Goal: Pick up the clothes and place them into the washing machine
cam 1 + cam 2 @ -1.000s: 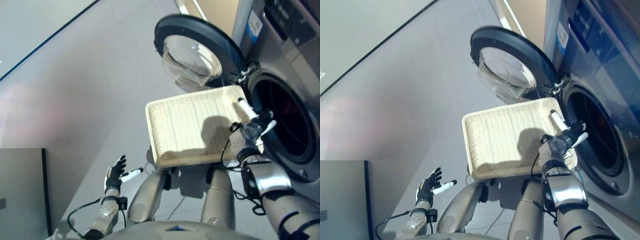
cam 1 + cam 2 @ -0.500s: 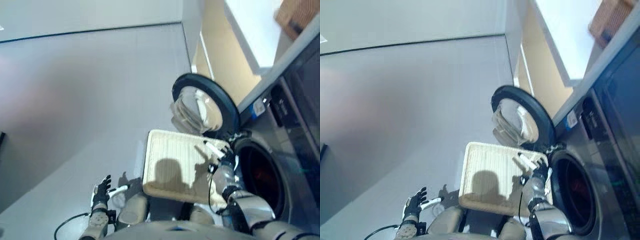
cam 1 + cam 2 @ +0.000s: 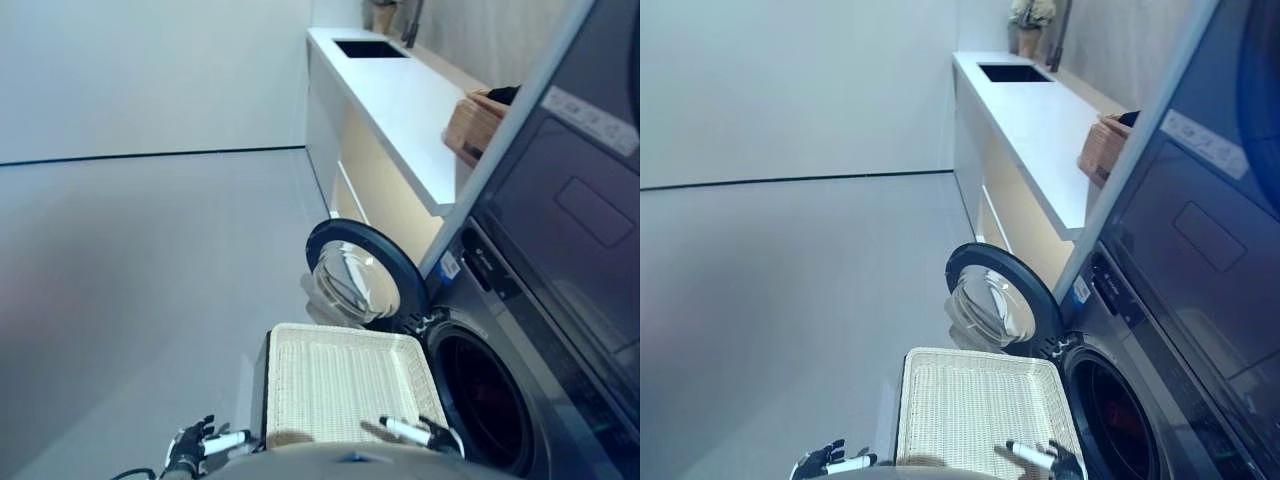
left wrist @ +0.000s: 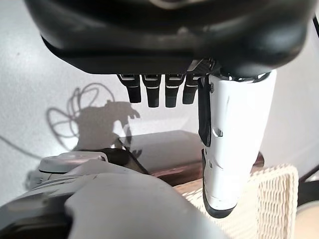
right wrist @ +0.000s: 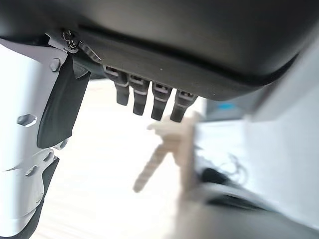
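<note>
No clothes show in any view. The white wicker basket (image 3: 340, 390) stands on a low stand with its inside bare. Right of it is the dark washing machine (image 3: 560, 300), its round door (image 3: 360, 275) swung open and its drum opening (image 3: 480, 400) dark. My right hand (image 3: 425, 435) is open at the basket's near right corner, holding nothing; its straight fingers (image 5: 149, 99) show in the right wrist view. My left hand (image 3: 190, 448) hangs open low over the floor, left of the basket, with relaxed fingers (image 4: 159, 92) and nothing in it.
A long white counter (image 3: 400, 90) with a sink (image 3: 368, 47) runs along the wall beyond the machine. A brown wicker box (image 3: 475, 120) sits on the counter's near end. Grey floor (image 3: 150, 280) spreads to the left.
The camera has tilted up, so the counter and the far wall now show. Both hands are now at the view's bottom edge and stay open.
</note>
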### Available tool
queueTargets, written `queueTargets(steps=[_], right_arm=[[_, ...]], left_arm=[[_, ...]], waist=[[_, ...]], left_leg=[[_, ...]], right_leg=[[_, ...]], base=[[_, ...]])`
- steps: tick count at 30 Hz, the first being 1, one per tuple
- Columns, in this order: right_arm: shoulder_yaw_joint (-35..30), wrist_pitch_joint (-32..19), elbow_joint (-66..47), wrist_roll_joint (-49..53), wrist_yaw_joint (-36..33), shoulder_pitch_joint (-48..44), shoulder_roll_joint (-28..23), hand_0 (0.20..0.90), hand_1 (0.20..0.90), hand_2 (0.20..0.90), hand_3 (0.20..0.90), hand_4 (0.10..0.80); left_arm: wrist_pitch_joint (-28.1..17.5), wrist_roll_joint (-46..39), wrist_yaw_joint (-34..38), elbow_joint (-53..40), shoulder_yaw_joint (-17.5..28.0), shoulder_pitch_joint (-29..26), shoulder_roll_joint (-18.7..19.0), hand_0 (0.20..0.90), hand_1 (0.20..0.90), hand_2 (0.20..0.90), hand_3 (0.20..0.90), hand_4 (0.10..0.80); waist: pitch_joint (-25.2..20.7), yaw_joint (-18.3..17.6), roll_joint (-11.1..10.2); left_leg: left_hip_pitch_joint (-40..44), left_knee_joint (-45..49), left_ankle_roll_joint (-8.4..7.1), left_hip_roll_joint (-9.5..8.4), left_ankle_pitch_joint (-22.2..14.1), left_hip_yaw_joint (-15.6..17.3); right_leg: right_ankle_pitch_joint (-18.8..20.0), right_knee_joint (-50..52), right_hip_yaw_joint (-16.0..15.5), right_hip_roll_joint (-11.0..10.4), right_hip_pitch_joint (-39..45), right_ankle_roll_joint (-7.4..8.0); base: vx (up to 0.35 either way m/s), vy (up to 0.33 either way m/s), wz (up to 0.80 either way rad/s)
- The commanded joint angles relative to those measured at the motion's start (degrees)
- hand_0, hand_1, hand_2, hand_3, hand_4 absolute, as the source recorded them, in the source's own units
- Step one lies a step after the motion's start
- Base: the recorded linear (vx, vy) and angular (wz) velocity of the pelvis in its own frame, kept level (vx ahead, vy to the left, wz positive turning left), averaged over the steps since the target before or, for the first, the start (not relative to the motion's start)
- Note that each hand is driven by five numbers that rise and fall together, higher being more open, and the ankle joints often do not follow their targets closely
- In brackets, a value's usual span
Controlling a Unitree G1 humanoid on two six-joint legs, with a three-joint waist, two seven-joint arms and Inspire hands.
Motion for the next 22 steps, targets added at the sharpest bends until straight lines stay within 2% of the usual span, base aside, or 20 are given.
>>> queueTargets(steps=[1, 2, 4, 10, 16, 22], right_arm=[[0.7, -0.3, 1.3, -5.3, -0.3, -2.6, -2.4, 0.900, 0.900, 0.900, 0.900, 0.800], [2.3, 1.2, 4.9, -10.6, 0.3, -2.3, -3.3, 0.900, 0.900, 0.900, 0.900, 0.800], [3.0, 2.2, 6.9, -13.7, 0.7, -2.4, -3.8, 0.900, 0.900, 0.900, 0.900, 0.800], [0.7, 2.8, 8.2, -13.4, 2.5, -2.6, -6.9, 0.900, 0.900, 0.900, 0.900, 0.800], [1.5, 3.1, 7.9, -14.2, 2.6, -5.3, -8.9, 0.900, 0.900, 0.900, 0.900, 0.800], [1.9, 3.5, 9.0, -14.4, 2.1, -6.2, -8.9, 0.900, 0.900, 0.900, 0.900, 0.800]], left_arm=[[0.0, 1.5, -1.4, 2.8, 2.1, -3.0, -0.6, 0.900, 0.900, 0.900, 0.900, 0.800], [1.0, 2.0, -3.3, 3.1, 1.9, -3.3, -1.1, 0.900, 0.900, 0.900, 0.900, 0.800], [1.3, 3.2, -4.2, 3.4, 1.4, -3.6, -1.4, 0.900, 0.900, 0.900, 0.900, 0.800], [1.9, 3.8, -6.3, 1.6, 0.2, -4.3, -2.7, 0.900, 0.900, 0.900, 0.900, 0.800], [2.3, 5.1, -6.5, 0.5, -1.6, -4.4, -3.5, 0.900, 0.900, 0.900, 0.900, 0.800], [2.5, 6.1, -6.1, 0.0, -1.9, -4.2, -3.5, 0.900, 0.900, 0.900, 0.900, 0.800]], waist=[[0.7, -0.1, -1.1], [0.3, -0.4, -0.7], [-0.1, -0.5, -0.3], [-1.4, -0.9, 0.4], [-1.6, -0.2, 0.5], [-2.0, 0.6, 0.4]], left_leg=[[1.3, 0.5, -2.40, -1.05, -1.0, 2.5], [2.3, 1.0, -2.14, -1.13, -1.6, 2.2], [3.0, 1.1, -2.09, -1.05, -1.9, 2.2], [4.3, 2.1, -2.19, -0.93, -2.9, 2.0], [5.5, 2.4, -2.14, -0.75, -3.5, 1.9], [5.5, 2.3, -2.24, -0.39, -3.5, 1.8]], right_leg=[[9.8, -5.4, 1.2, -0.9, -0.3, 0.75], [9.5, -4.8, 1.3, -1.1, 0.8, 0.68], [9.1, -4.8, 1.1, -1.2, 1.6, 0.66], [8.2, -4.4, 1.0, -1.3, 3.1, 0.60], [7.5, -4.4, 1.3, -1.0, 4.2, 0.44], [7.2, -4.8, 1.1, -0.7, 4.6, 0.37]], base=[[0.000, 0.000, 0.00], [0.000, 0.000, 0.00], [0.016, -0.005, -0.01], [0.016, -0.002, 0.04], [0.004, -0.003, 0.01], [0.006, -0.011, 0.02]])
